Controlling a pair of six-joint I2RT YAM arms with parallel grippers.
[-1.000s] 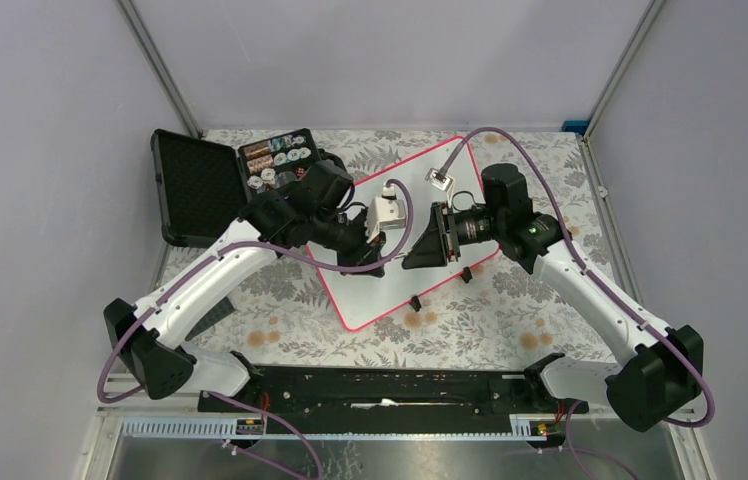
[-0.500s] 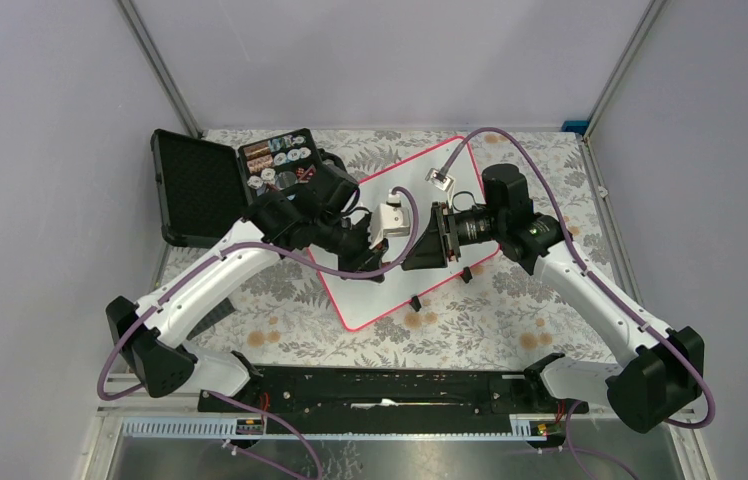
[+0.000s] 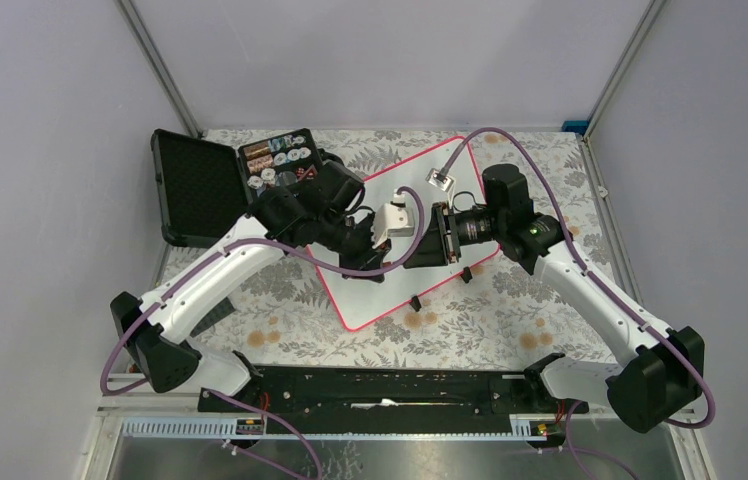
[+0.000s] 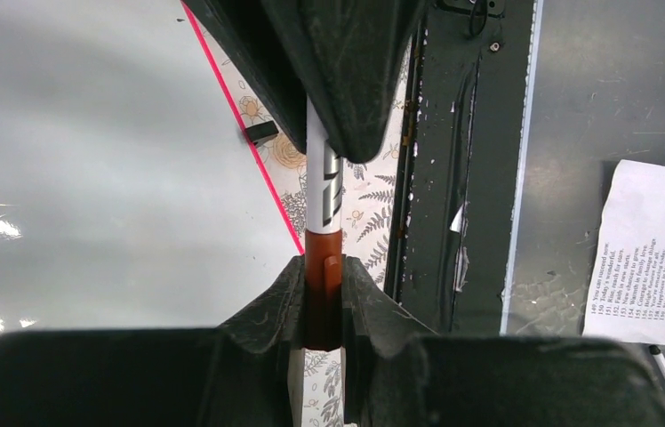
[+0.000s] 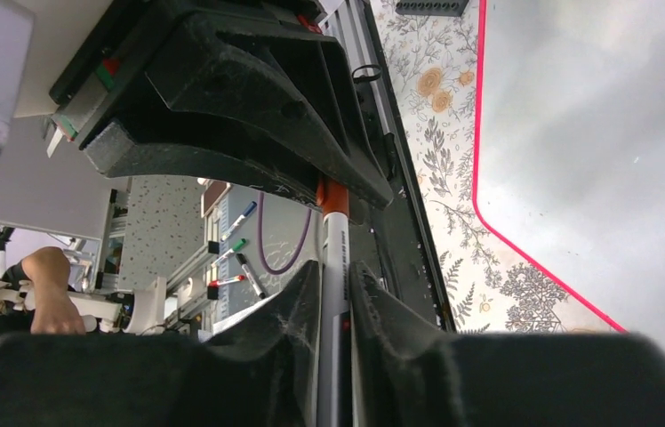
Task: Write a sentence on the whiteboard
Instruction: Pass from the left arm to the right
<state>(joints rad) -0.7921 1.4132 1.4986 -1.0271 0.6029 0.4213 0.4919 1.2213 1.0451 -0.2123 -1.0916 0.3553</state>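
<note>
Two grippers met over one marker (image 4: 324, 191), above the near half of the whiteboard (image 3: 380, 295). The left gripper (image 4: 322, 294) was pressed together on the marker's brown-orange cap (image 4: 322, 253), a finger (image 4: 267, 307) snug against each side of it. The right gripper (image 5: 333, 285) sat on the white barrel further along, its fingers (image 5: 293, 311) closed in on both sides. From its own wrist camera the pads appeared to touch the barrel, though how firmly they bore on it I could not tell. The marker ran straight from one pair of jaws into the other, with only a short stretch of white barrel and printed lettering showing between them.

In the overhead view the left arm (image 3: 210, 275) and the right arm (image 3: 590, 290) reached inward from their bases and met nose to nose, hiding the marker itself.

The whiteboard lay flat on the floral tablecloth (image 3: 510, 300), turned at a diagonal so that one rounded corner pointed toward the arms. Its pink-red rim (image 4: 249, 151) showed clearly against the cloth. Two small black clips (image 3: 415, 302) sat along its near right edge. The parts of the board that showed around the arms were plain white with a few soft reflections.

An open black case (image 3: 200, 185) lay at the far left of the table, just beside the board's far left edge, with small round items in its tray. Off the table's near edge, the left wrist view caught a printed sheet of paper (image 4: 640, 249).
</note>
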